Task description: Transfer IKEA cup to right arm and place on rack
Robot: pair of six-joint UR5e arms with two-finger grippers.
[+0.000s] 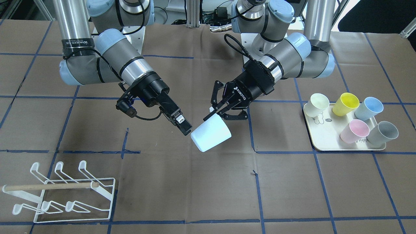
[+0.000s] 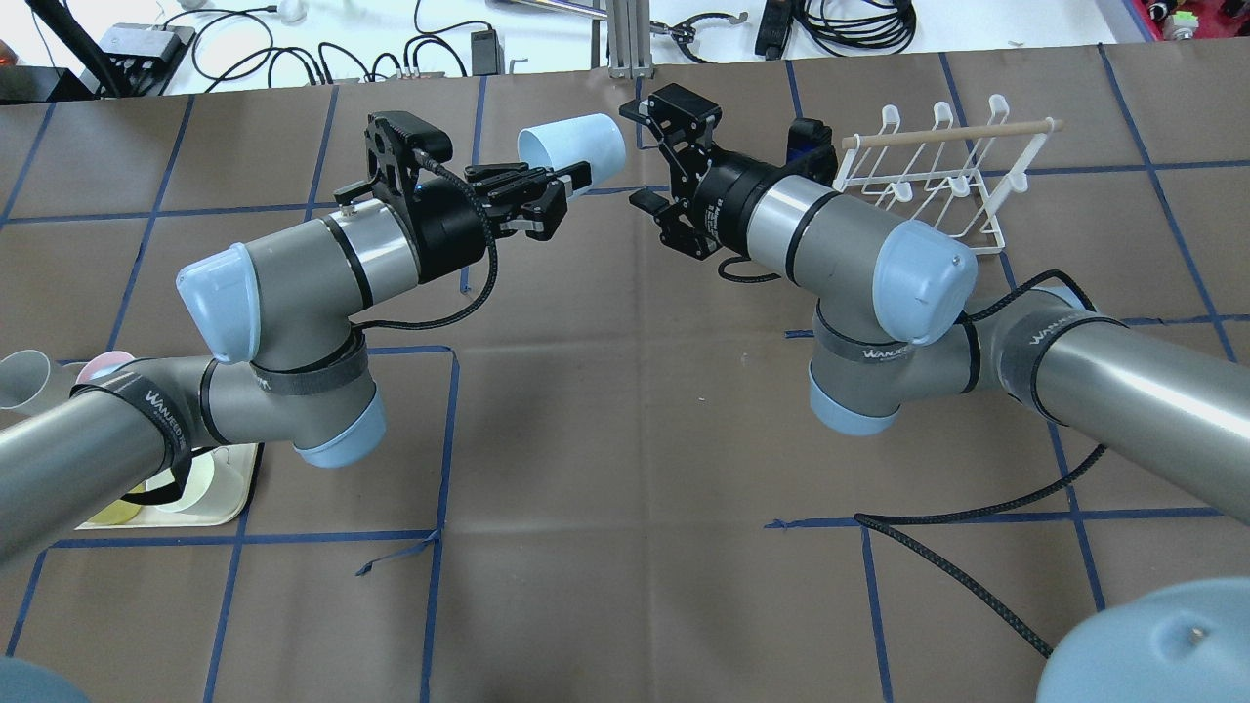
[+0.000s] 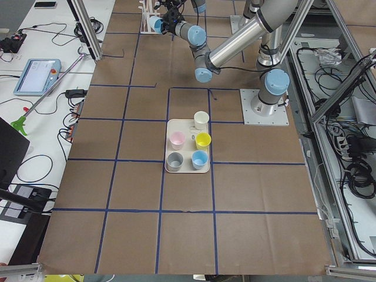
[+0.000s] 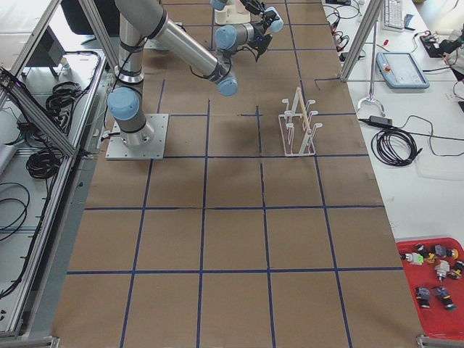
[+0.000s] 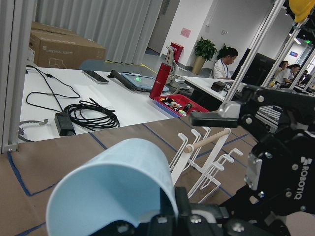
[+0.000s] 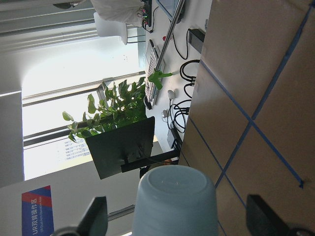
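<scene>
The IKEA cup [image 1: 210, 136] is pale blue and lies tilted in the air over mid-table. My left gripper [image 1: 218, 116] is shut on its rim; the grip also shows in the overhead view [image 2: 571, 181]. The cup [image 2: 576, 146] points its closed base at my right gripper [image 2: 640, 154]. That gripper [image 1: 183, 125] is open. In the right wrist view the cup's base [image 6: 174, 201] sits between the spread fingers [image 6: 96, 219] without touching them. The white wire rack [image 1: 65, 191] with its wooden dowel stands empty on the table on my right, also seen overhead [image 2: 937, 166].
A cream tray [image 1: 325, 138] on my left side holds several coloured cups. The left wrist view shows the cup [image 5: 113, 191] close up with the rack [image 5: 206, 152] behind it. Brown paper with blue tape lines covers the table.
</scene>
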